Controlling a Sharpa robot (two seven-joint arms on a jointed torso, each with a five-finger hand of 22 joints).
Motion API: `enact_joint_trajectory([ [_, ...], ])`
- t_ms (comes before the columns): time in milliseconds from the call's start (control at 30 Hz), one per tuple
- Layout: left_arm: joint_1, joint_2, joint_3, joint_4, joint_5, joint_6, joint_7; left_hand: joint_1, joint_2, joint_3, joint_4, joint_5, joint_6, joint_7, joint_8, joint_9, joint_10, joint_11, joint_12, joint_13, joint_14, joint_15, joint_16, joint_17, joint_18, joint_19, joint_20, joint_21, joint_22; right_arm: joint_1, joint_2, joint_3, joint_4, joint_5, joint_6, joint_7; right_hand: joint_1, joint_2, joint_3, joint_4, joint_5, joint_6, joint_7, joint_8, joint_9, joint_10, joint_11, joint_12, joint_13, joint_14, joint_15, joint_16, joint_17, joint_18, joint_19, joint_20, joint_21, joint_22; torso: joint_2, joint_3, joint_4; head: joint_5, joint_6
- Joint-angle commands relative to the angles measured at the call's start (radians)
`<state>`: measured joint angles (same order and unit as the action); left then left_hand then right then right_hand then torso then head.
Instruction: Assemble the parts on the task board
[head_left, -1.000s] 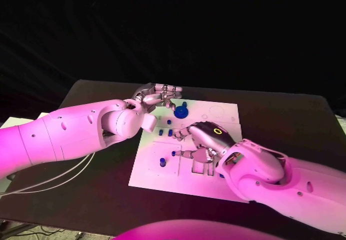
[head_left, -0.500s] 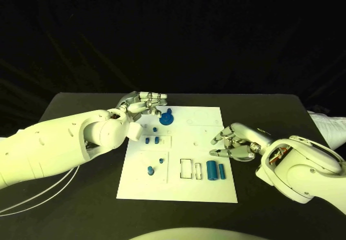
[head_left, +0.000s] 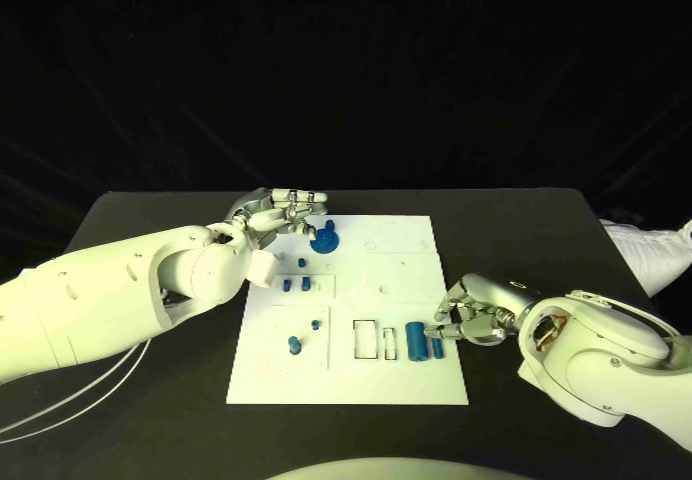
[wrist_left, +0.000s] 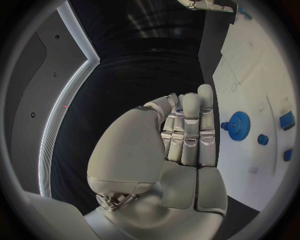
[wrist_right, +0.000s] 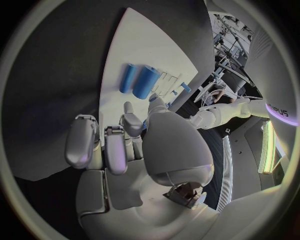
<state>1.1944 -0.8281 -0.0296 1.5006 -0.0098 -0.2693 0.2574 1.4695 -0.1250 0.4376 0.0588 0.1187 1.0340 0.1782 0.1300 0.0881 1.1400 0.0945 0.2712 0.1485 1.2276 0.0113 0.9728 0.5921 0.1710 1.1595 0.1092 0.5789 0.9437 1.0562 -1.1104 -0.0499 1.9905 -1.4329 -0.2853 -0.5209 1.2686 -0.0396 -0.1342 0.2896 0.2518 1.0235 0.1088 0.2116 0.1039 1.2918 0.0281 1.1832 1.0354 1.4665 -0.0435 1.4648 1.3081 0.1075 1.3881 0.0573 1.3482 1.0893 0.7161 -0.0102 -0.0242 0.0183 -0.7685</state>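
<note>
The white task board (head_left: 404, 265) lies in the middle of the black table. A blue gear (head_left: 326, 240) stands near its far left corner, and my left hand (head_left: 281, 210) hovers just beside it, fingers curled together with nothing in them. The left wrist view shows that hand (wrist_left: 169, 145) with the gear (wrist_left: 239, 125) just to the right of its fingers. Two blue cylinders (head_left: 426, 341) lie side by side near the board's right edge. My right hand (head_left: 469, 310) sits at that edge next to them, fingers curled in and empty. The right wrist view shows the same hand (wrist_right: 137, 145) and the cylinders (wrist_right: 140, 80) ahead of it.
Several small blue pegs (head_left: 297, 283) stand on the board's left half, with two more (head_left: 294, 345) nearer me. Two rectangular slots (head_left: 378, 340) lie left of the cylinders. Black table (head_left: 548, 240) surrounds the board.
My right hand has drawn back from over the board's middle to its right edge, uncovering the two cylinders. The left hand stays by the gear. The camera has shifted.
</note>
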Motion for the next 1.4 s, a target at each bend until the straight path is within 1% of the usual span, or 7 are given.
enact_joint_trajectory([
  [33, -0.001, 0.001, 0.0, 0.001, -0.003, 0.021, 0.005, 0.003, 0.007, 0.001, -0.006, 0.002, -0.006, -0.001, 0.004, -0.001, -0.008, 0.001, 0.003, 0.001, -0.009, -0.001, -0.006, -0.001, 0.011, 0.007, 0.001, -0.004, -0.002, -0.01, 0.012, -0.001, 0.0, -0.056, 0.028, -0.059, -0.009, 0.007, -0.01, 0.0, 0.005, -0.006, 0.001, 0.008, 0.001, 0.013, 0.0, 0.016, 0.023, 0.074, -0.002, 0.007, 0.09, -0.019, 0.007, 0.003, 0.007, 0.004, 0.0, -0.0014, -0.0004, -0.003, 0.0],
  [200, -0.004, 0.001, 0.0, -0.002, -0.003, 0.022, 0.004, 0.003, 0.007, 0.001, -0.006, 0.002, -0.006, -0.001, 0.004, -0.001, -0.008, 0.001, 0.003, 0.001, -0.009, -0.001, -0.006, -0.001, 0.011, 0.007, 0.001, -0.004, -0.002, -0.022, 0.03, -0.001, 0.001, -0.069, 0.034, -0.061, -0.012, 0.013, -0.02, 0.0, 0.007, -0.005, 0.0, 0.014, 0.002, 0.023, 0.0, 0.037, 0.053, 0.076, -0.002, 0.014, 0.102, -0.021, 0.009, 0.003, 0.011, 0.013, 0.001, -0.0003, -0.0023, -0.002, 0.0],
  [300, -0.004, 0.001, 0.0, -0.004, -0.003, 0.023, 0.003, 0.003, 0.007, 0.001, -0.006, 0.002, -0.006, -0.001, 0.004, -0.001, -0.008, 0.001, 0.003, 0.001, -0.009, -0.001, -0.006, -0.001, 0.011, 0.007, 0.001, -0.004, -0.002, -0.026, 0.038, -0.001, 0.002, -0.08, 0.034, -0.062, -0.013, 0.014, -0.022, 0.001, 0.007, -0.005, 0.0, 0.015, 0.002, 0.024, 0.0, 0.039, 0.057, 0.076, -0.002, 0.015, 0.104, -0.021, 0.01, 0.003, 0.012, 0.014, 0.001, 0.0, -0.0005, -0.003, -0.001],
  [567, -0.006, 0.001, 0.0, -0.005, -0.003, 0.027, 0.002, 0.003, 0.007, 0.001, -0.006, 0.002, -0.006, -0.001, 0.004, -0.001, -0.008, 0.001, 0.003, 0.001, -0.009, -0.001, -0.006, -0.001, 0.011, 0.007, 0.001, -0.004, -0.002, -0.038, 0.07, -0.001, -0.007, -0.104, 0.035, -0.063, -0.013, 0.021, -0.029, 0.0, 0.017, -0.004, -0.001, 0.021, 0.003, 0.025, -0.001, 0.046, 0.068, 0.076, -0.002, 0.017, 0.107, -0.021, 0.011, 0.004, 0.015, 0.019, 0.002, 0.0002, -0.0002, -0.004, -0.003],
  [1033, -0.008, 0.0, 0.0, -0.004, -0.003, 0.036, -0.003, 0.001, 0.008, 0.0, -0.005, 0.002, -0.007, -0.001, 0.004, -0.001, -0.01, 0.001, 0.005, 0.002, -0.009, 0.0, -0.006, -0.002, 0.011, 0.007, 0.001, -0.005, -0.002, -0.071, 0.141, -0.001, -0.077, -0.145, 0.082, -0.071, 0.018, 0.05, -0.031, -0.005, 0.047, -0.006, -0.001, 0.031, 0.004, 0.022, -0.001, 0.049, 0.085, 0.075, -0.002, 0.016, 0.104, -0.021, 0.009, 0.005, 0.017, 0.02, 0.001, -0.0013, 0.001, -0.002, -0.009],
  [1300, -0.008, -0.002, 0.0, -0.004, -0.003, 0.046, -0.012, -0.004, 0.009, -0.002, -0.004, 0.001, -0.01, 0.0, 0.005, -0.002, -0.014, 0.002, 0.006, 0.002, -0.013, 0.001, -0.009, -0.009, 0.011, 0.006, 0.002, -0.007, -0.002, -0.08, 0.154, -0.001, -0.096, -0.13, 0.067, -0.074, 0.047, 0.082, -0.024, -0.007, 0.054, 0.011, -0.006, 0.044, 0.009, 0.03, -0.005, 0.057, 0.103, 0.074, -0.005, 0.015, 0.103, -0.021, 0.008, 0.004, 0.018, 0.023, 0.0, -0.002, -0.0004, 0.002, -0.011],
  [1400, -0.008, -0.002, 0.0, -0.003, -0.003, 0.051, -0.013, -0.005, 0.009, -0.003, -0.003, 0.001, -0.011, 0.0, 0.005, -0.002, -0.015, 0.002, 0.006, 0.002, -0.014, 0.001, -0.01, -0.01, 0.011, 0.006, 0.002, -0.007, -0.003, -0.081, 0.153, -0.001, -0.094, -0.129, 0.044, -0.075, 0.054, 0.097, -0.023, -0.005, 0.059, 0.029, -0.012, 0.052, 0.015, 0.042, -0.01, 0.067, 0.119, 0.074, -0.009, 0.014, 0.102, -0.022, 0.01, 0.001, 0.02, 0.026, 0.001, -0.0026, -0.0002, 0.001, -0.01],
])
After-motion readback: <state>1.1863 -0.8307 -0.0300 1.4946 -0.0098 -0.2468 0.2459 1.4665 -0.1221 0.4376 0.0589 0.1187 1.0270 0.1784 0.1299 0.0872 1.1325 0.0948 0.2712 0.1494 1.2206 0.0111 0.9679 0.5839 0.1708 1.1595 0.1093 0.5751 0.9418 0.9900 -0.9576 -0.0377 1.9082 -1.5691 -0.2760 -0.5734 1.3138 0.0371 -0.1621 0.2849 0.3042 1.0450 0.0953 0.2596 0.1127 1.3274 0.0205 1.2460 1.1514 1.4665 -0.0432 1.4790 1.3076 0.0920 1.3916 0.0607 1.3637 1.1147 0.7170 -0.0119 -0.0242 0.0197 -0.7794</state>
